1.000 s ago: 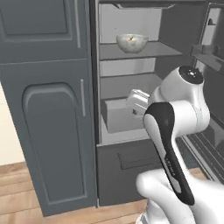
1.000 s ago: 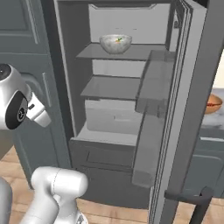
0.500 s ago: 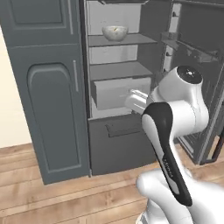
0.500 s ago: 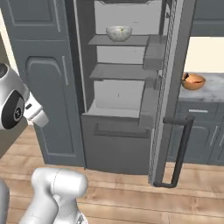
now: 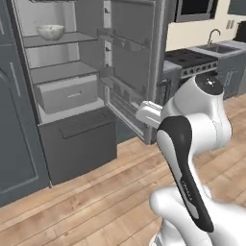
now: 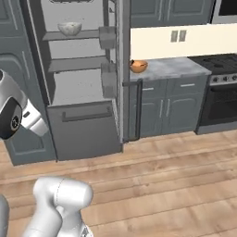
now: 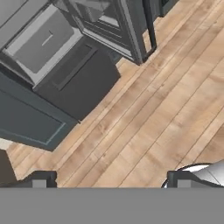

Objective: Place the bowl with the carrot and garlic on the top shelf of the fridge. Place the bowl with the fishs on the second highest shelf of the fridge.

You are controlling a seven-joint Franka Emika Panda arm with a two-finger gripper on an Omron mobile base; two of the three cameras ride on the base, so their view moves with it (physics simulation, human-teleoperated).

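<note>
Standing open, the tall dark grey fridge with panelled doors shows its light grey interior; one pale grey-white marbled round bowl sits on the uppermost flat grey shelf panel, and what lies inside it is too small to make out; in the right base view the same bowl rests on that shelf. Below it come one more flat grey shelf and one pale drawer with a thin handle — two shelves counted in all. One orange-tan round bowl stands on the grey marbled counter just right of the open fridge door, well apart from the fridge shelves; its contents cannot be told. One dark stove stands further right. In the hand view the two-finger gripper points down at the wooden plank floor; its two dark tips stand wide apart — spread, with nothing between them.
</note>
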